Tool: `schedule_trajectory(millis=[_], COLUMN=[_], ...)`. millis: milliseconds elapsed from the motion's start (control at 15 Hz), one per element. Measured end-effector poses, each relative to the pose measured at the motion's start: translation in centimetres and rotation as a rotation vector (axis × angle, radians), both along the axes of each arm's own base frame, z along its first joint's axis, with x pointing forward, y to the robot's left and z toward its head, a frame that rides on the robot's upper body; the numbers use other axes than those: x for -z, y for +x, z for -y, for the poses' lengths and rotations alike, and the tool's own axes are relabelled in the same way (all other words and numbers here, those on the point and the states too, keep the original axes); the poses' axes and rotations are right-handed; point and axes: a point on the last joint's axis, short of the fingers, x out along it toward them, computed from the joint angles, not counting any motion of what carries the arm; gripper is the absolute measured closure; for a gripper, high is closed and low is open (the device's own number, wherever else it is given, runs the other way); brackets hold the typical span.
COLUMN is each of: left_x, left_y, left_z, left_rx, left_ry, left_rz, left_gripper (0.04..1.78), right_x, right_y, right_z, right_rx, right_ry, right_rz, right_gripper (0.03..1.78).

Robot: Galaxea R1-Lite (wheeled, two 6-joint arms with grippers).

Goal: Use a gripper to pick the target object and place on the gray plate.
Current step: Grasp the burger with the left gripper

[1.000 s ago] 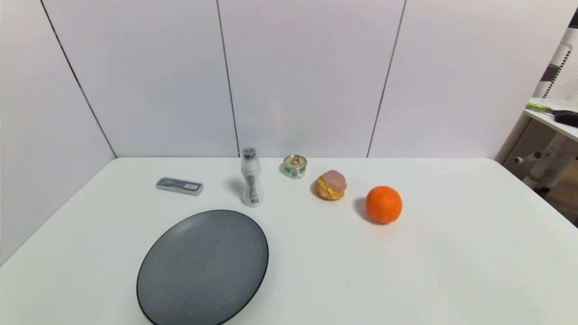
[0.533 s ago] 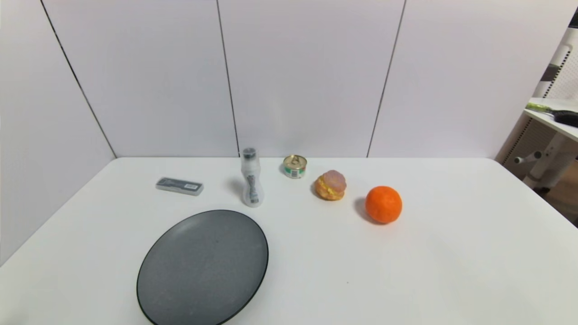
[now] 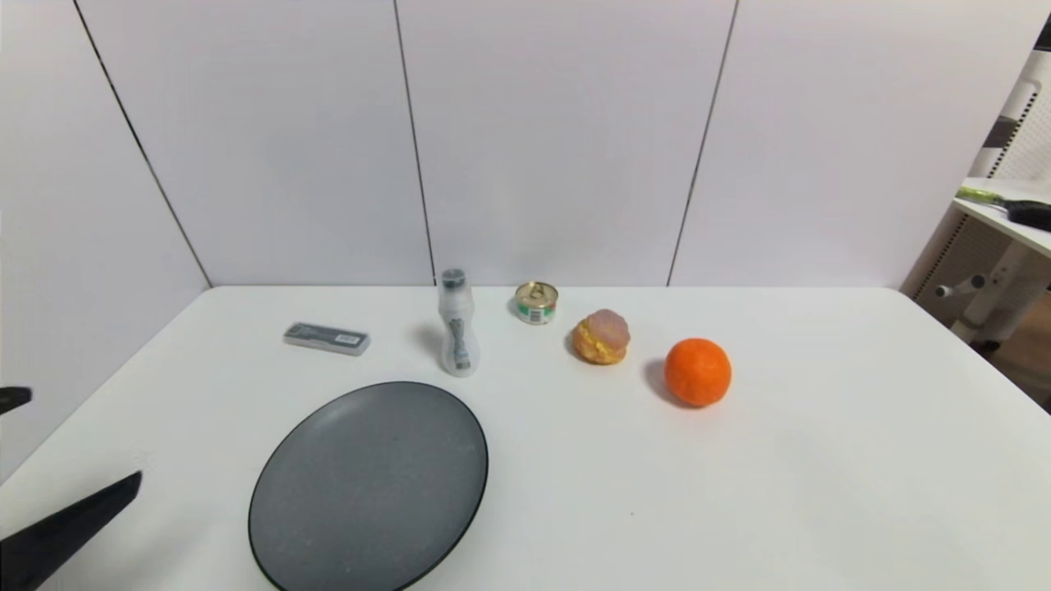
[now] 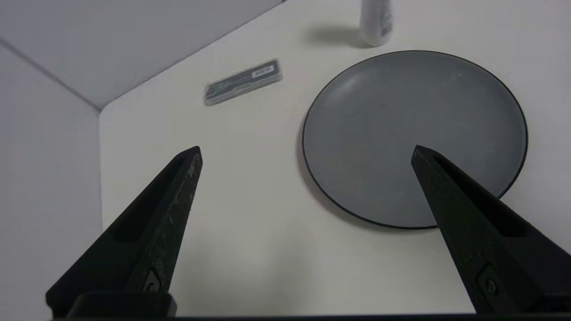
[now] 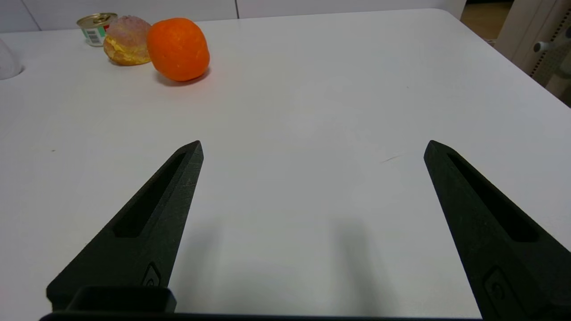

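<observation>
Head view cuts off the black left gripper (image 3: 49, 468) at the frame edge, jaws apart, beside the bare dark gray speckled plate (image 3: 369, 488); rightward sits the golden-brown cream-puff bun (image 3: 602, 336), beside a bright orange fruit (image 3: 697, 372). Right gripper (image 5: 312, 151): jaws apart.

This looks like a robot test room or lab rather than a home. A plain white table (image 3: 821, 460) stands in a corner closed off by bare white wall panels (image 3: 558, 139) with thin dark seams. On the table sits a staged mix of unrelated items, set well apart: a gray plate (image 3: 369, 488), a cream-puff bun (image 3: 602, 337), an orange (image 3: 697, 372), a small can (image 3: 536, 302), a slim white bottle (image 3: 456, 324) and a flat gray case (image 3: 327, 338). At the right edge, a second white desk (image 3: 1006, 215) on a metal frame shows beside a perforated panel (image 3: 1026, 123).
</observation>
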Motion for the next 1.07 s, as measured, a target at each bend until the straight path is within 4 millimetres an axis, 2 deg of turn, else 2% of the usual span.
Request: schedule_trajectory(millis=[200,533,733,1067], left_x=[0.0,1.1,1.4,2.7], left_y=[4.3,9.6,12.0,14.8], left_z=[1.9,7.3,10.9,15.6], left_rx=[0.178,0.415,0.519,0.61], left_ry=[0.045,0.099,0.125,0.153], left_rz=[-0.115,-0.274,-0.311,-0.351], left_gripper=[0.13,0.13,0.13,0.13], right_x=[0.0,0.0,0.0,0.0], right_y=[0.0,0.0,0.0,0.0], right_z=[0.0,0.0,0.0,0.0], right_rx=[0.0,0.0,0.0,0.0], right_ry=[0.0,0.0,0.0,0.0], right_rz=[0.0,0.0,0.0,0.0], right_gripper=[0.1,0.1,0.1,0.1])
